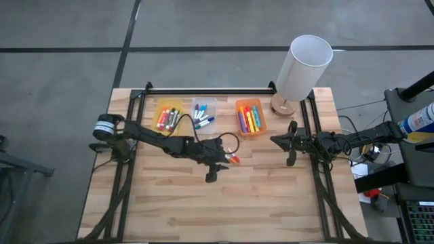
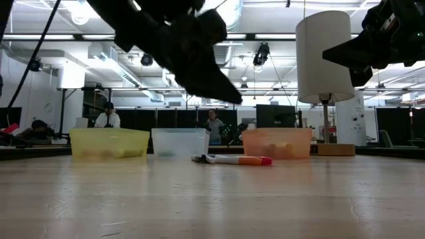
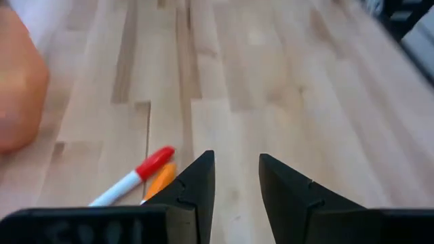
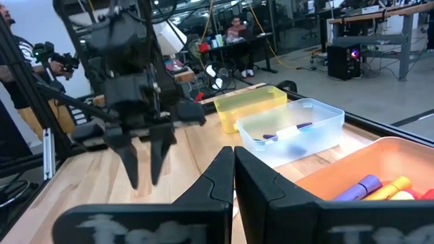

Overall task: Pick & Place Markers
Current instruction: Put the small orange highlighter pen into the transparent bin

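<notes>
Two markers lie side by side on the wood near the table's middle: a white-bodied one with a red cap (image 3: pixel 135 177) and an orange one (image 3: pixel 161 180), also seen in the high view (image 1: pixel 233 160) and the low view (image 2: pixel 232 159). My left gripper (image 3: pixel 237 183) hovers open above the table just beside them, slanting down, with only bare wood between its fingers (image 1: pixel 226 156). More markers lie in the yellow bin (image 1: pixel 168 115), the clear bin (image 1: pixel 203 114) and the orange bin (image 1: pixel 250 116). My right gripper (image 4: pixel 234 163) waits shut at the right (image 1: pixel 277 141).
The three bins stand in a row toward the far edge. A white lamp (image 1: pixel 302 71) on a wooden foot stands at the far right corner. A dark frame rail (image 1: pixel 210 89) runs along the far edge. Bare wood (image 1: pixel 224 210) spreads toward the near edge.
</notes>
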Tool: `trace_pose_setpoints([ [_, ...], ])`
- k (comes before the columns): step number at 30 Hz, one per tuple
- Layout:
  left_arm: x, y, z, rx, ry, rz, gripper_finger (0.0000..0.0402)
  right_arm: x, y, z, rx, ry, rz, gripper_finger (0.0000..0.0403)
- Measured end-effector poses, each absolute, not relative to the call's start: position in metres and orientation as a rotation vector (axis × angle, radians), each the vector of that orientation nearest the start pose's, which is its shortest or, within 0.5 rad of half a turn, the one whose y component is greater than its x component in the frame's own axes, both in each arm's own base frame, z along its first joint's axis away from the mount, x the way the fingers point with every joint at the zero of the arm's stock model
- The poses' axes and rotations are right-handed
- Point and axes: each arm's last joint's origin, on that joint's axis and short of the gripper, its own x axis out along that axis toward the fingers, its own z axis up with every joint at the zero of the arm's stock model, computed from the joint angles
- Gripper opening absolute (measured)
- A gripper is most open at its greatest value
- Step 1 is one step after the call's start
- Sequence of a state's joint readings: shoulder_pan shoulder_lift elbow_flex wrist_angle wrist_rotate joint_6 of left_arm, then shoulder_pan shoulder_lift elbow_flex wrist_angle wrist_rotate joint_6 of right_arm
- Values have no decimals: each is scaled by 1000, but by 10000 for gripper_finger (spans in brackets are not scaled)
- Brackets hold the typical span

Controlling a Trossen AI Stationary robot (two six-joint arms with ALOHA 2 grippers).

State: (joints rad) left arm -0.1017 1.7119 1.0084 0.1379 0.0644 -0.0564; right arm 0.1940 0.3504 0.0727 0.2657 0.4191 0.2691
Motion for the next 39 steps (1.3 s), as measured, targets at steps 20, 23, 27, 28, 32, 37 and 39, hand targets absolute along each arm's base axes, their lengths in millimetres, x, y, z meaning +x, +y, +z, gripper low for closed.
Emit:
trace_pose_setpoints([
  [20, 379, -24, 166, 49, 680, 0, 113, 118, 11, 184, 265, -19, -225, 9],
  [23, 383, -24, 167, 53, 727, -4, 113, 118, 11, 184, 265, -20, -225, 9],
  [27, 385, -23, 170, 111, 875, 1, 113, 118, 11, 184, 265, -20, -225, 9],
  [28, 386, -23, 174, 127, 885, 20, 113, 118, 11, 184, 265, -19, -225, 9],
  [32, 391, -22, 184, 142, 894, 36, 113, 118, 11, 183, 264, -19, -225, 9],
  [37, 391, -20, 183, 153, 905, 34, 113, 118, 11, 184, 265, -19, -225, 9],
  [39, 392, -18, 178, 133, 918, 49, 113, 118, 11, 184, 264, -19, -225, 9],
])
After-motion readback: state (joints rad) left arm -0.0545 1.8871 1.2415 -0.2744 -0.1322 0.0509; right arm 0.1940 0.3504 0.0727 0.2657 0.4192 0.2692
